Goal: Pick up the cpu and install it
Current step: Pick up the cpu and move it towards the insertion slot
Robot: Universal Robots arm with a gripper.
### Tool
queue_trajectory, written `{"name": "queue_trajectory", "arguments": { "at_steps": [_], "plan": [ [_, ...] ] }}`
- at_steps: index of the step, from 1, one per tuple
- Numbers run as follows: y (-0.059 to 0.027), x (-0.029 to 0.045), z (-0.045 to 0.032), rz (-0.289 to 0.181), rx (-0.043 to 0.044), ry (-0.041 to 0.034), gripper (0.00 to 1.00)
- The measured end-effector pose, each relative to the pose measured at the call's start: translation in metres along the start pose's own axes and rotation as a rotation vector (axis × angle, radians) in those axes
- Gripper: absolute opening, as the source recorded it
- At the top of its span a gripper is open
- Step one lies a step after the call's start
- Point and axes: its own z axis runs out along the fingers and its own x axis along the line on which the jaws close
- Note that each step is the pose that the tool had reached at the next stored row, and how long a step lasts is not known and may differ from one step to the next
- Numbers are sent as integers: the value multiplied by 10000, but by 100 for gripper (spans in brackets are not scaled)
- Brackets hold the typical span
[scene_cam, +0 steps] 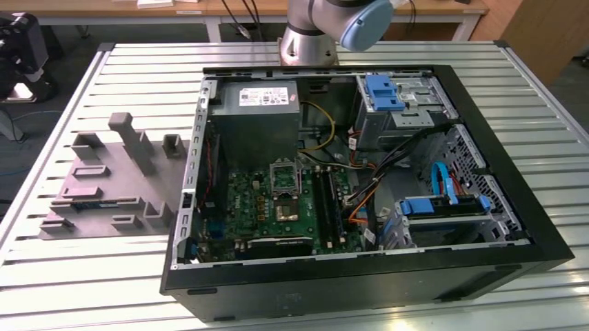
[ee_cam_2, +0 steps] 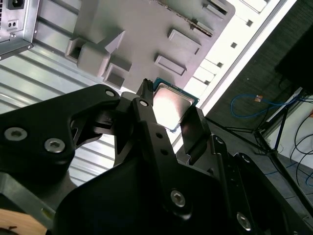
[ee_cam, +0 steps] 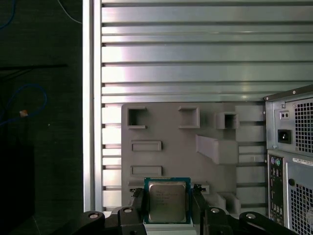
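The cpu (ee_cam: 167, 200), a small square chip with a silvery top and a thin green rim, sits between my two black fingers (ee_cam: 138, 204). My gripper (ee_cam: 167, 206) is shut on it, one finger on each side edge. In the second wrist view the cpu (ee_cam_2: 172, 104) shows the same way in the gripper (ee_cam_2: 171, 116), held well above the grey fixture plate (ee_cam_2: 146, 29). In the exterior view the metal-framed socket (scene_cam: 283, 181) lies on the green motherboard inside the open PC case (scene_cam: 368, 276), and the arm's base (scene_cam: 322, 27) stands behind the case.
The grey fixture plate (scene_cam: 110, 186) with raised blocks and pockets lies on the slatted table (scene_cam: 83, 276), at the exterior view's left of the case. Cables, blue drive brackets (scene_cam: 442, 205) and the grey power supply (scene_cam: 258, 117) crowd the case around the socket.
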Motion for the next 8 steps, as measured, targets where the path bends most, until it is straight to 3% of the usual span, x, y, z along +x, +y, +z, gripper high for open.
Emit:
{"name": "queue_trajectory", "arguments": {
  "at_steps": [8],
  "plan": [
    [2, -59, 1, 0, 0, 0, 47]
  ]
}}
